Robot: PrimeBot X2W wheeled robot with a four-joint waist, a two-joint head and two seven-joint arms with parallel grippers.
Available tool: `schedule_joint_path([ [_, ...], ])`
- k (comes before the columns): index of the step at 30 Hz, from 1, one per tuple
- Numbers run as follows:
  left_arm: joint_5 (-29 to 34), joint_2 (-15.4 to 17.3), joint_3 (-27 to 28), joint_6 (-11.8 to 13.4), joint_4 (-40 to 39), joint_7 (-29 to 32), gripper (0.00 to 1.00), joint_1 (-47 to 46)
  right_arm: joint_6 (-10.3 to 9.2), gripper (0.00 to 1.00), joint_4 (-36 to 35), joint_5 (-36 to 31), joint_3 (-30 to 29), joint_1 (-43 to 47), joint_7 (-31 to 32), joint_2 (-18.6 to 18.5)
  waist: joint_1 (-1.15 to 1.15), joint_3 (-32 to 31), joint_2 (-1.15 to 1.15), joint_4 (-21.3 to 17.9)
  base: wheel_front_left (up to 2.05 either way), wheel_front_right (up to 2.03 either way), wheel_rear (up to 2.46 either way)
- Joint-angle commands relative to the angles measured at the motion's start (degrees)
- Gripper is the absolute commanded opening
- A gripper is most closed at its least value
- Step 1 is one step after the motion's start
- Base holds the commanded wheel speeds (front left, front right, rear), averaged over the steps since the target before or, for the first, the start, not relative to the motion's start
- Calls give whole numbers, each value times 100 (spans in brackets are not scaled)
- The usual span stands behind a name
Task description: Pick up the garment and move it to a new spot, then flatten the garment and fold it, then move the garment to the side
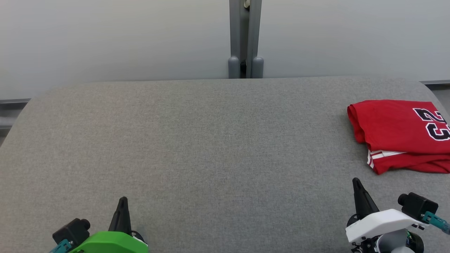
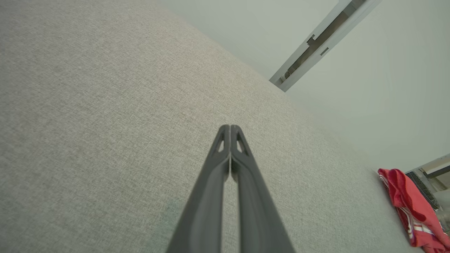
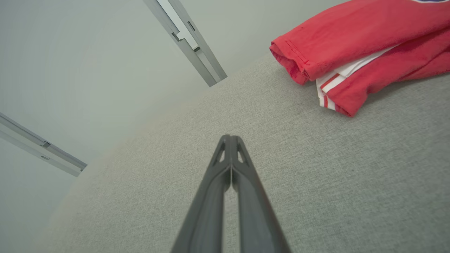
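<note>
The garment (image 1: 400, 135) is a red jersey with white trim and black numbers, folded into a neat stack at the right edge of the grey table (image 1: 211, 140). It also appears in the left wrist view as a red bundle (image 2: 411, 207) and in the right wrist view as a folded red pile (image 3: 355, 45). My left gripper (image 1: 123, 200) rests low at the near left, shut with nothing in it, fingertips together (image 2: 230, 127). My right gripper (image 1: 356, 181) stands at the near right, just short of the garment, shut and holding nothing (image 3: 230, 137).
A grey post (image 1: 245, 38) rises behind the table's far edge against a pale wall. The table's rounded corners fall away at far left and far right. The fabric top between the grippers and the far edge is bare.
</note>
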Motion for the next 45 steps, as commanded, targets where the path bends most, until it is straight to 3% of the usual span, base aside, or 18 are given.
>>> schedule_joint_path([
  [1, -204, 3, 91, -45, -106, 45, 0, -210, -1, 0, -113, 242, -35, -182, 47, -27, 0, 4, 0, -1, 0, 0, 0],
  [45, -2677, -134, 861, -475, -307, 861, 0, -465, -2, 0, -185, 3307, -303, -461, 728, -49, 0, 123, 0, -38, 0, 0, 0],
])
